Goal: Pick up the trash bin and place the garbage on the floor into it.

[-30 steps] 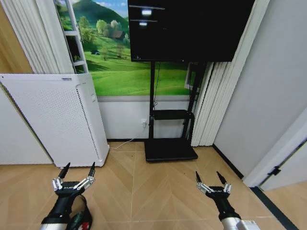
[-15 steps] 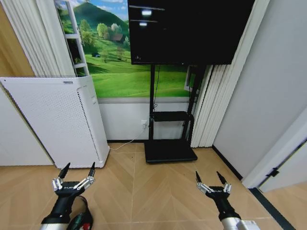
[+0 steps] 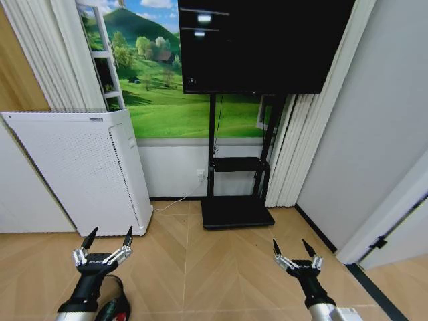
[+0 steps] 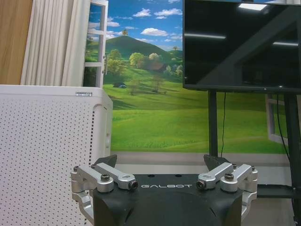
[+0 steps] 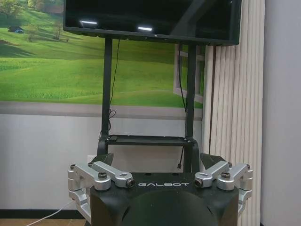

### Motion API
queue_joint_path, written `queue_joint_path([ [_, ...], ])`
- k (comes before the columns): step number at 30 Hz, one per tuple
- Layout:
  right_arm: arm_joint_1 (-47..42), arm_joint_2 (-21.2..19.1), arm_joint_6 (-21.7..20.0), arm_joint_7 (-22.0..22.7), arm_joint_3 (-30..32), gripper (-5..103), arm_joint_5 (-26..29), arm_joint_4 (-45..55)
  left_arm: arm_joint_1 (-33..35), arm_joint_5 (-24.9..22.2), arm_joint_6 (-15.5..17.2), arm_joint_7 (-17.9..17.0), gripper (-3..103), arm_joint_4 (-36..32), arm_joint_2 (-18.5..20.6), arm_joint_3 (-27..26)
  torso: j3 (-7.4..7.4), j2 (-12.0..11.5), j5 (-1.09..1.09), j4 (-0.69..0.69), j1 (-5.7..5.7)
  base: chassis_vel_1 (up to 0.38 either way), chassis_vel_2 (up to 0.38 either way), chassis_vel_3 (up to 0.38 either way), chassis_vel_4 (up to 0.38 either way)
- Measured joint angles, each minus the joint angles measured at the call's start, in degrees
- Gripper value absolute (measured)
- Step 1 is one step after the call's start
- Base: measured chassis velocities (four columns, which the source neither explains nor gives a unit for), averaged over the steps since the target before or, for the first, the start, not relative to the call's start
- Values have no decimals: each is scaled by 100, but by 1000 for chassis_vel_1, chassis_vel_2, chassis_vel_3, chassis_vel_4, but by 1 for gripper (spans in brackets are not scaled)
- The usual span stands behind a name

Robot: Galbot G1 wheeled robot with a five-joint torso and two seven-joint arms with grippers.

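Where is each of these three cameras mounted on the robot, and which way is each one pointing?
Head view: on the robot's head, looking forward and down at the herringbone wood floor; the open left gripper and open right gripper show low in the picture.
Left wrist view: on the left arm, facing the tall white perforated box appliance; the left gripper's knuckles show.
Right wrist view: on the right arm, facing the black screen stand; the right gripper's knuckles show.
Shared: all see the large black screen and the green meadow wall picture.
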Motion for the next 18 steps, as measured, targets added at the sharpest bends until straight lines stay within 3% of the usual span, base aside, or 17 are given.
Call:
queue_joint_path([
  [18,0,0,0,0,0,100,0,0,0,0,0,0,100,0,0,0,277,439,0,0,162,0,0,0,0],
])
